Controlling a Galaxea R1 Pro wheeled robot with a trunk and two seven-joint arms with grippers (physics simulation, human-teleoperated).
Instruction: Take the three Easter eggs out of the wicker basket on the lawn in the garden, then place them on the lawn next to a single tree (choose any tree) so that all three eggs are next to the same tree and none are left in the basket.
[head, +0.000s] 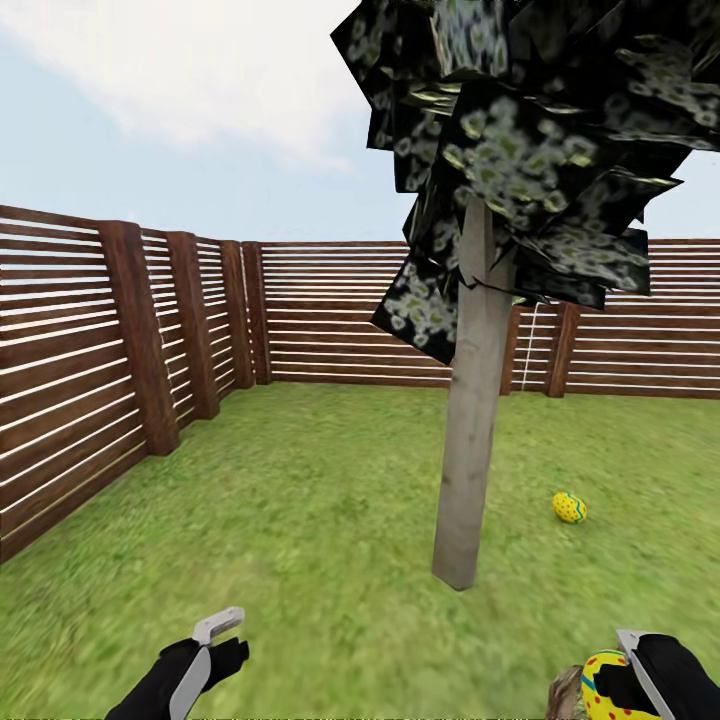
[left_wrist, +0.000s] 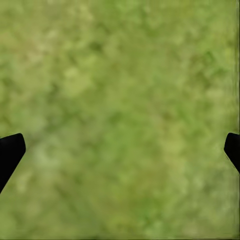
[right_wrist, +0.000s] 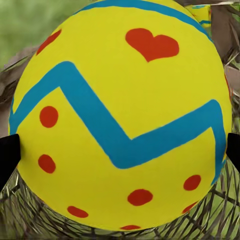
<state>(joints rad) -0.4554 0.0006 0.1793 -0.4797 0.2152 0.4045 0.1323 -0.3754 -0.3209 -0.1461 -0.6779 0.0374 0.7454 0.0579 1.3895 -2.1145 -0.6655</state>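
A slim pale-trunked tree (head: 470, 420) with a dark mottled crown stands on the lawn (head: 300, 520). One yellow Easter egg (head: 569, 507) lies on the grass just right of its trunk. At the lower right, my right gripper (head: 628, 672) is shut on a second Easter egg (head: 603, 686) (right_wrist: 120, 100), yellow with a blue zigzag and red dots. Its fingertips (right_wrist: 9, 152) press both sides of the egg, over the wicker basket (head: 564, 695) (right_wrist: 20, 210). A sliver of another egg (right_wrist: 202, 12) shows behind. My left gripper (head: 225, 640) (left_wrist: 120, 150) hangs open over bare grass.
A brown horizontal-slat wooden fence (head: 110, 340) runs along the left side and across the back of the garden. Open grass stretches left of the trunk and in front of it.
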